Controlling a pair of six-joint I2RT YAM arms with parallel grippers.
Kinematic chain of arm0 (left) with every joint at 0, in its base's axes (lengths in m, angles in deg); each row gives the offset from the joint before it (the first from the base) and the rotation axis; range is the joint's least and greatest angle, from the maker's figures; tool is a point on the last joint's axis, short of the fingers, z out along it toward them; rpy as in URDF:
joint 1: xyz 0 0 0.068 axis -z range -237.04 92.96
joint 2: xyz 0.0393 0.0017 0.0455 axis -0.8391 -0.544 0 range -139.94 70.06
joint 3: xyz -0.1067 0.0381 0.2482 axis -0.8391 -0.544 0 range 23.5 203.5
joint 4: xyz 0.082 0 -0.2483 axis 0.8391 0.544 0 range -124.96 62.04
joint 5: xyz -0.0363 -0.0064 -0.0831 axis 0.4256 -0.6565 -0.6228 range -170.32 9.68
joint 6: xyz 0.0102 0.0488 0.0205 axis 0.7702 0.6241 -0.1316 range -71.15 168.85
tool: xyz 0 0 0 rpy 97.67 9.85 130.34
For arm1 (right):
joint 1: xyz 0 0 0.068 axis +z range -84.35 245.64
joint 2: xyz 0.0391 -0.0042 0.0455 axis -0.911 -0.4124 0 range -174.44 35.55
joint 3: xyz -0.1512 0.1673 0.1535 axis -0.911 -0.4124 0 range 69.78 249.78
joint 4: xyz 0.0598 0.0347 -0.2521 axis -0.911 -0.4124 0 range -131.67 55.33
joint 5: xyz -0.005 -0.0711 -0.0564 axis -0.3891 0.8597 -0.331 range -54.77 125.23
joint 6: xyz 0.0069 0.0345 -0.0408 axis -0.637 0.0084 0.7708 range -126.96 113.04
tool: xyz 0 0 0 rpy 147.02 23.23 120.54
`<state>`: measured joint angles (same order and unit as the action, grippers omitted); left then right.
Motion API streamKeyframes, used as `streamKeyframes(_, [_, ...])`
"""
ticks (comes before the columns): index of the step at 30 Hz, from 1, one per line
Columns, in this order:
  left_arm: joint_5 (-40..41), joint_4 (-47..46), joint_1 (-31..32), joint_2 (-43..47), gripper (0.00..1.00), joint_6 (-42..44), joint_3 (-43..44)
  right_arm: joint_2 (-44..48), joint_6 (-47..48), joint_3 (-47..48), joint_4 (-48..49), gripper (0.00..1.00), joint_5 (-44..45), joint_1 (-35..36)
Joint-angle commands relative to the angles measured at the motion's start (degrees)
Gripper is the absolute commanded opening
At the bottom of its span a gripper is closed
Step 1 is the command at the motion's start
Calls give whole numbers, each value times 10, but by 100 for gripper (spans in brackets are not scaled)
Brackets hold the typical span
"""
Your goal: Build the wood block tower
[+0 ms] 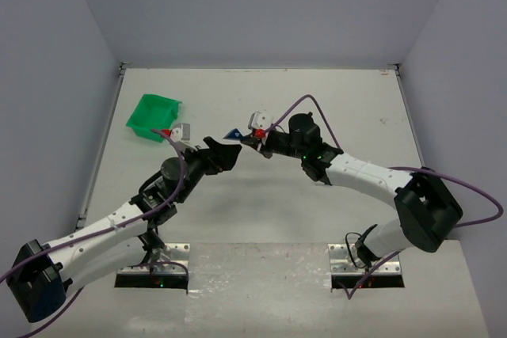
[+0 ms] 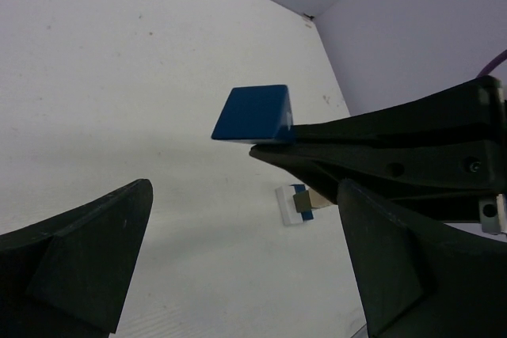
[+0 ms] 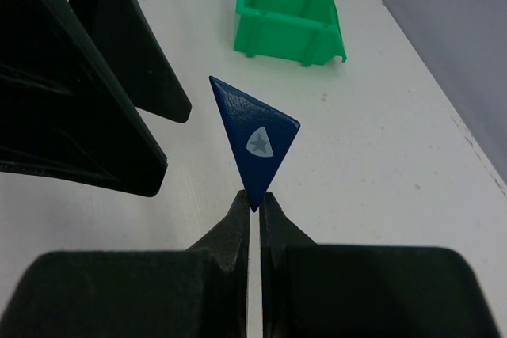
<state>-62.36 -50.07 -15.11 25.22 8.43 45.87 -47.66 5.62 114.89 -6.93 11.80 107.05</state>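
Fingers (image 3: 230,235) of the right hand (image 3: 254,199) are clenched on the bottom corner of the blue wedge (image 3: 255,136), which stands up from their tips with its flat triangular face toward the wrist camera. That face carries a small pale shield with a star. The wedge hangs above the desk (image 3: 380,156), near the middle, and nothing else touches it. The left hand (image 1: 227,150) is released, its two dark fingers spread wide, and it sits just beside the wedge, facing the right hand without contact. Below the right hand, a few small blocks (image 2: 301,202) rest together on the desk, tan and blue among them; how they are stacked is too small to tell. A green bin (image 3: 289,13) stands on the desk farther back, toward the left side.
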Motion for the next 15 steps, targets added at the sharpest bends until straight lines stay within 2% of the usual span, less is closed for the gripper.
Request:
streamKeyframes(1, [-28,-113,0,-6,100,21,2,10,-11,9,-8,0,-7,3])
streamKeyframes(5, [-33,-142,0,-9,100,24,-2,10,-9,10,-15,0,-7,3])
streamKeyframes(11, [-36,-137,0,-16,85,18,8,21,-15,6,-11,0,-7,3])
streamKeyframes(15, [-46,-145,0,-24,81,15,7,29,-24,2,-7,0,-7,3])
